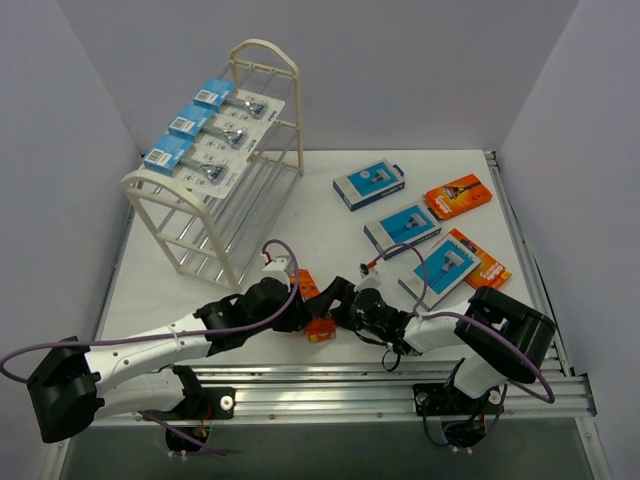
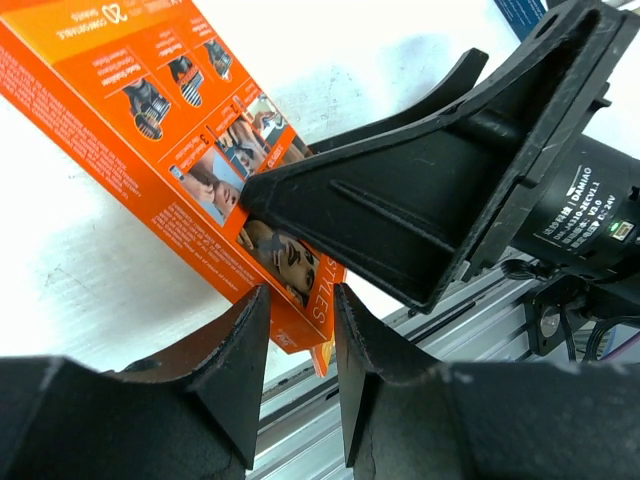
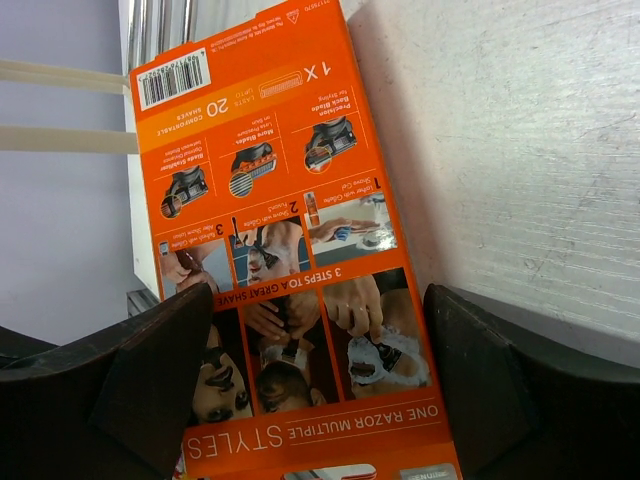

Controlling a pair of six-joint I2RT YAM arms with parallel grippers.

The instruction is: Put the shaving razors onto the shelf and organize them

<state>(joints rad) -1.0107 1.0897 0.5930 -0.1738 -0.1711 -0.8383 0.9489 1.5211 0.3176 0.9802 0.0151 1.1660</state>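
An orange razor box (image 1: 318,328) hangs just above the table's near edge, between my two grippers. My left gripper (image 1: 303,314) (image 2: 300,300) is shut on the box's lower corner (image 2: 290,300), pinching its thin side. My right gripper (image 1: 338,306) (image 3: 318,320) stands wide astride the same box (image 3: 280,200). The box's printed back faces its camera, and a thin gap shows by the right finger (image 3: 480,380). The cream-white shelf (image 1: 262,60) stands at the back left. Three blue-headed blister cards (image 1: 215,135) lie on its top tier.
Loose on the table's right half lie three blue-and-white boxes (image 1: 369,186) (image 1: 402,228) (image 1: 447,267) and two orange boxes (image 1: 458,195) (image 1: 485,262). A metal rail (image 1: 400,385) runs along the near edge, under both arms. Grey walls close in the sides and back.
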